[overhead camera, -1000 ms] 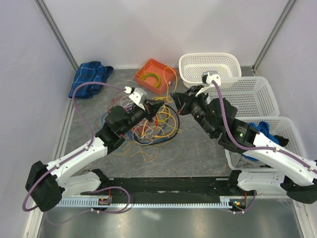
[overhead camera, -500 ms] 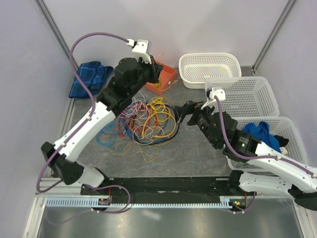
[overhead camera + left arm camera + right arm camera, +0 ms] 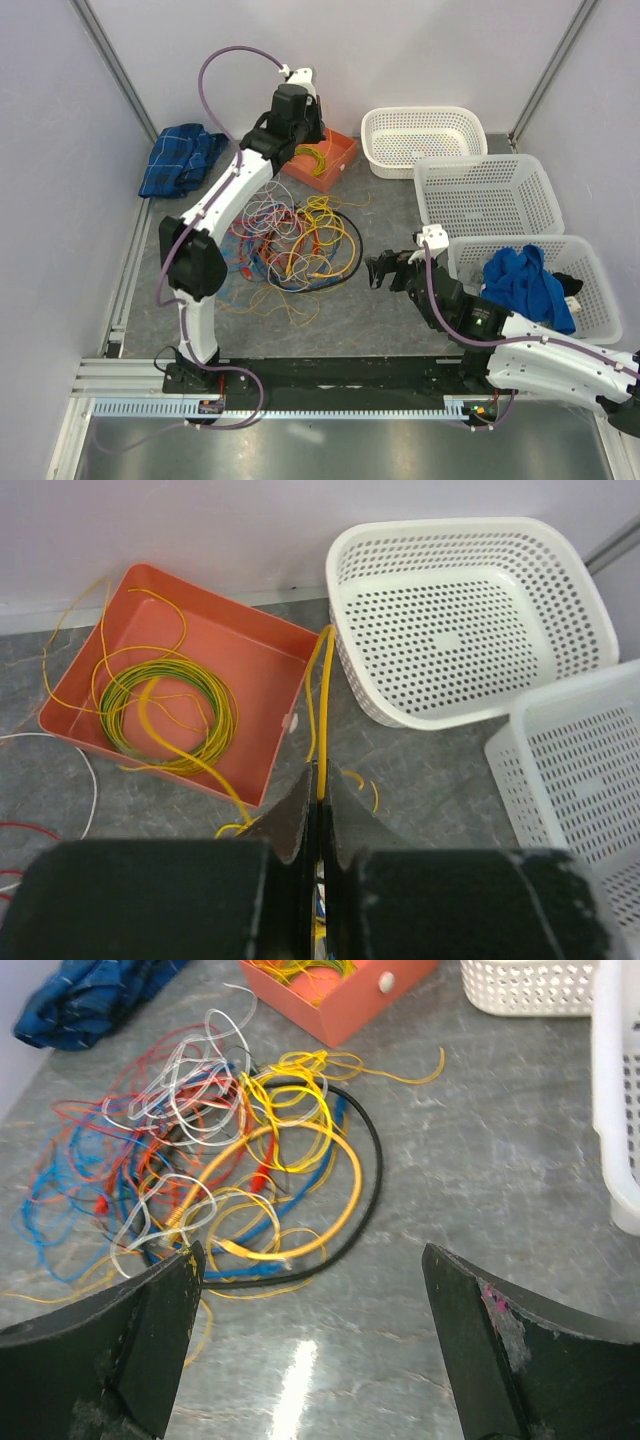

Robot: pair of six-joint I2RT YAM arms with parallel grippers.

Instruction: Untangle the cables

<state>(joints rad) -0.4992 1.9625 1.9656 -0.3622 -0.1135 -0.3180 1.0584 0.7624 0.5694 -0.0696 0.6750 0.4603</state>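
Observation:
The cables (image 3: 290, 245) lie in a tangled heap of yellow, orange, red, blue, white and black wires on the grey table, also seen in the right wrist view as the cables (image 3: 230, 1160). My left gripper (image 3: 305, 125) is raised at the back beside the orange tray (image 3: 340, 152). In its wrist view the left gripper (image 3: 320, 780) is shut on a thin yellow cable (image 3: 322, 700) that runs up past the tray's corner. A yellow-green coil (image 3: 165, 715) lies in the tray. My right gripper (image 3: 378, 272) stands open and empty to the right of the heap, with its fingers wide apart (image 3: 312, 1255).
Three white perforated baskets stand along the right: one at the back (image 3: 420, 113), one in the middle (image 3: 490, 162), and a near one (image 3: 590, 250) that holds a blue cloth (image 3: 520, 280). Another blue cloth (image 3: 180, 155) lies at the back left.
My left arm has swung back to the orange tray with the yellow cable. My right gripper has opened and drawn back toward the near right.

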